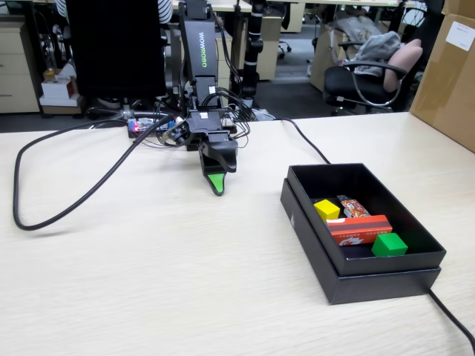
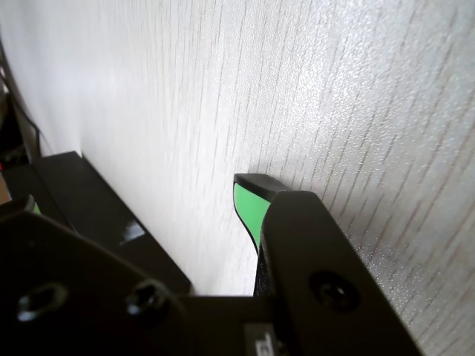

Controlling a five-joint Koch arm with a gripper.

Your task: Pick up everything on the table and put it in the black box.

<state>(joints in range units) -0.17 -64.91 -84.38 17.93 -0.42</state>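
The black box [image 1: 312,222] sits on the table at the right in the fixed view. Inside it lie a yellow cube [image 1: 326,209], a green cube [image 1: 389,244], a long red carton [image 1: 359,229] and a small printed packet [image 1: 354,207]. My gripper [image 1: 223,176] hangs tip-down just over the table, left of the box, open and empty. In the wrist view the gripper [image 2: 141,204] shows one green-padded fingertip [image 2: 249,208] at the right and the other at the far left edge. A black box wall [image 2: 89,196] lies between them over bare table.
A thick black cable [image 1: 67,208] loops over the left of the table. Another cable [image 1: 308,144] runs behind the box and leaves past its front right corner. The arm's base and wiring [image 1: 159,126] sit at the table's back edge. A cardboard box [image 1: 449,74] stands at the far right.
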